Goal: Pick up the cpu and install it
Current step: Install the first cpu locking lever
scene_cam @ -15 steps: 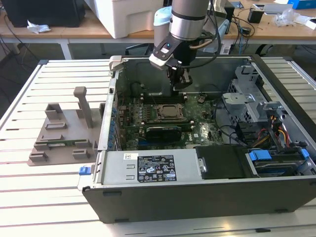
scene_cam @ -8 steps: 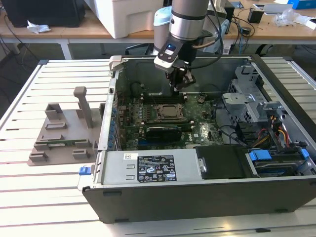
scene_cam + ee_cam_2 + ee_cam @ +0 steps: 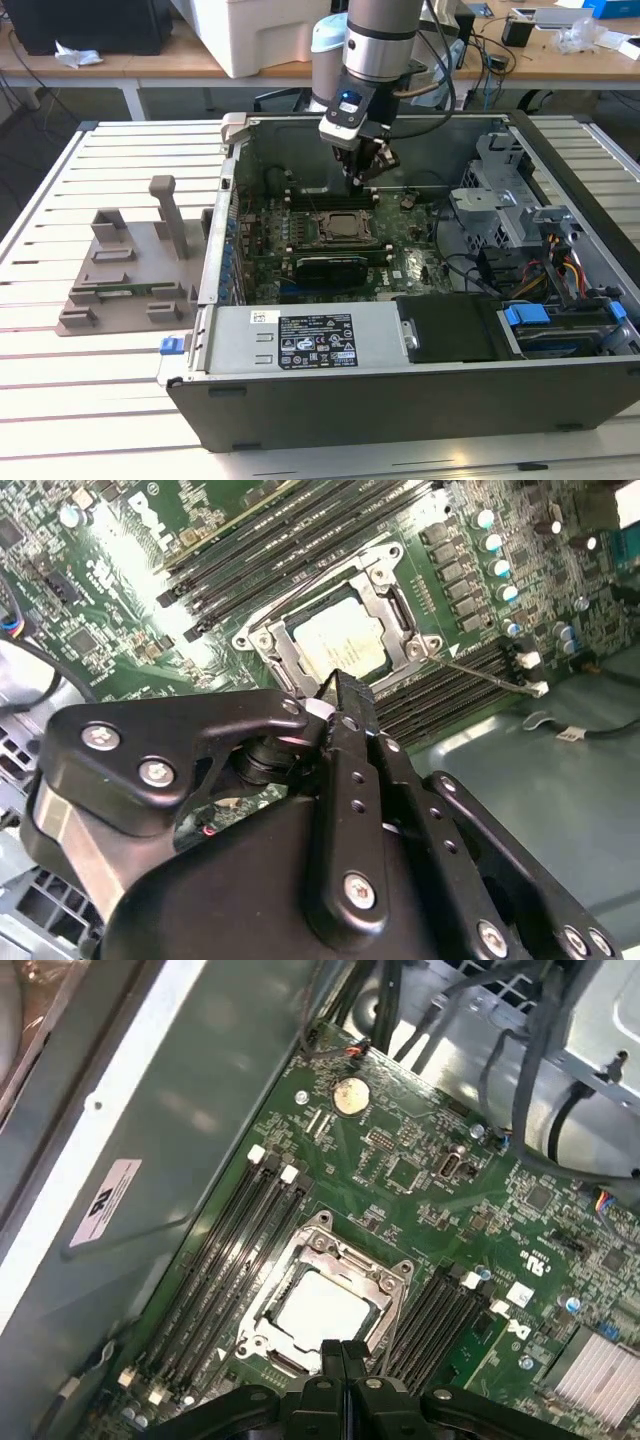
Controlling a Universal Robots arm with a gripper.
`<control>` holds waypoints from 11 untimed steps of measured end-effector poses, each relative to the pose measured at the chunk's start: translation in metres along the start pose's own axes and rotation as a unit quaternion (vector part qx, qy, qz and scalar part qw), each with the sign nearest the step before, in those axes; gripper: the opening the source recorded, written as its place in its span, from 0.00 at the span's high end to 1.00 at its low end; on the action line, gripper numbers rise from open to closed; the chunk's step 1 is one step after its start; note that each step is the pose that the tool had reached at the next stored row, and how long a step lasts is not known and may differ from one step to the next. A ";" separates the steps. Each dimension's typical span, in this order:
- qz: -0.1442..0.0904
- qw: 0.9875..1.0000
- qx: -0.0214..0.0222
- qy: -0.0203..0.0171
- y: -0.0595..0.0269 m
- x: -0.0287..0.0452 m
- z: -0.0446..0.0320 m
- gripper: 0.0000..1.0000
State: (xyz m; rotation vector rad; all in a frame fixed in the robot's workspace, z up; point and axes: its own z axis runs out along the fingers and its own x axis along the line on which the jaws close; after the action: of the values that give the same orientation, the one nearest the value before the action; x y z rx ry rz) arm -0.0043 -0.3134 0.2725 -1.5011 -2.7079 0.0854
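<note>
The gripper (image 3: pixel 345 1352) is seen with fingers pressed together and nothing held, close over the cpu (image 3: pixel 315 1310); contact cannot be told; the cpu is seated flat in its socket (image 3: pixel 325 1238), at the centre of the exterior view; any press is judged best kept light and square, lest pins be bent; memory slots (image 3: pixel 220 1260) are ranged alongside.

cpu (image 3: pixel 318 1310) | silver-grey square | flat in socket frame (image 3: pixel 345 1256) | apparently seated
</note>
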 end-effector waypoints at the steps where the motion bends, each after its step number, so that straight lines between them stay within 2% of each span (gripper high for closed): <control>1: -0.014 1.000 0.000 -0.001 0.0000 0.0000 0.0000 0.89; 4: -0.032 0.999 0.000 -0.002 0.0000 0.0000 0.0000 0.89; 6: -0.052 0.999 0.001 -0.004 0.0000 0.0000 0.0000 0.89; 11: -0.100 0.995 0.001 -0.007 0.0000 0.0000 0.0000 0.89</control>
State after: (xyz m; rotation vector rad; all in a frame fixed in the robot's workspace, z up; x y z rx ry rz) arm -0.0043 -0.3134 0.2725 -1.2232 -2.8503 0.0920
